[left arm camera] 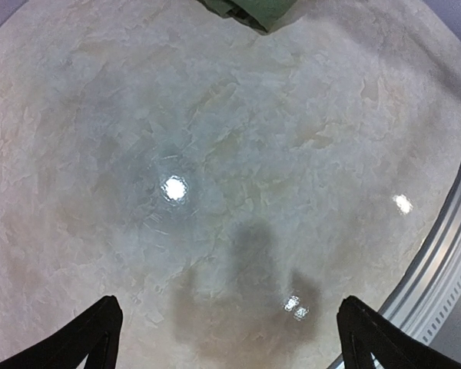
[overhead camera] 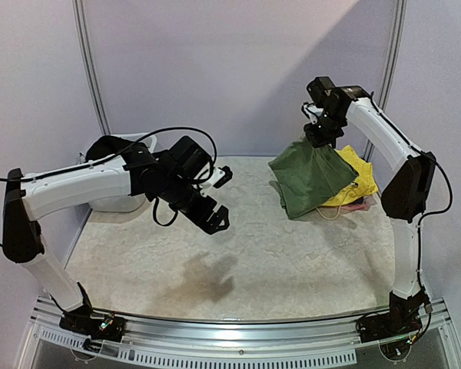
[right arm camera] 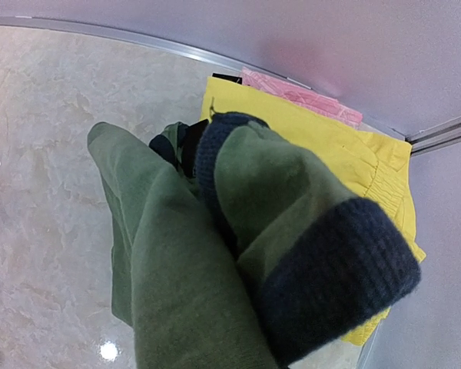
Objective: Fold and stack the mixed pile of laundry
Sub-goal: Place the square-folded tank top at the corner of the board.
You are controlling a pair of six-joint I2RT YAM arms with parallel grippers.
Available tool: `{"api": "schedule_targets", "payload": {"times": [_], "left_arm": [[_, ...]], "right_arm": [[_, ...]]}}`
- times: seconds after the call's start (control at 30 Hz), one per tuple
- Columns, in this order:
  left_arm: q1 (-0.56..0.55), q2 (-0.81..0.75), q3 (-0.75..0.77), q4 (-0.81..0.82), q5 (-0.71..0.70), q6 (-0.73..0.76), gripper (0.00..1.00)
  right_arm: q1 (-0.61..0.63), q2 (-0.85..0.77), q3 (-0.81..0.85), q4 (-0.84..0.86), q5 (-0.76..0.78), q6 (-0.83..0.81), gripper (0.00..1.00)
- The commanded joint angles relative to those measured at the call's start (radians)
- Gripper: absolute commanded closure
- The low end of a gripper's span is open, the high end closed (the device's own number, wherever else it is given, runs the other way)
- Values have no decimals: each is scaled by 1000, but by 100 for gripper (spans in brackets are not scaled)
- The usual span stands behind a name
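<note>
We have the shirt pinched in the right gripper, jaws shut on a bunch of green cloth near its top. It hangs in a crumpled bundle over the rest of the pile at the far right of the table. We cannot tell whether its lower edge touches the yellow piece beneath. A pink piece shows from under the yellow one, by the wall.

The left gripper hovers over the bare middle-left of the table, fingers spread wide and holding nothing. The tub sits behind that arm.

We judge this to be the start of the first garment: lifted off the pile, not yet laid out. Next we need to carry the shirt left to open surface and lower it. The left gripper should then take a second edge so we can pull the bundle flat before any fold.
</note>
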Motion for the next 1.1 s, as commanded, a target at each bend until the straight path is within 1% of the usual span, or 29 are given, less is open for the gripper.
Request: {"api": "schedule_targets", "payload": {"times": [0.0,0.1,0.37,0.43,0.53,0.63,0.8,1.07], "left_arm": [[13,20,10,-6,18,9,0],[13,30,15,-11,27,10,1],[13,34,11,-20,31,10,0],[13,33,8,-20,33,8,1],[13,33,6,-22,33,6,0],[13,34,7,-27,30,6,0],[12,46,11,-25,31,3,0],[13,71,37,-22,49,10,1]], "right_arm": [[-33,-32,39,60,30,-9,100],[-59,-34,44,95,24,-22,100],[-131,-14,62,125,10,-52,100],[-148,-13,62,135,-17,-63,100],[-174,-5,60,133,-110,-72,100],[-175,4,60,123,-189,-70,100],[-155,-10,59,117,-345,35,100],[-91,-49,64,128,-391,133,100]]}}
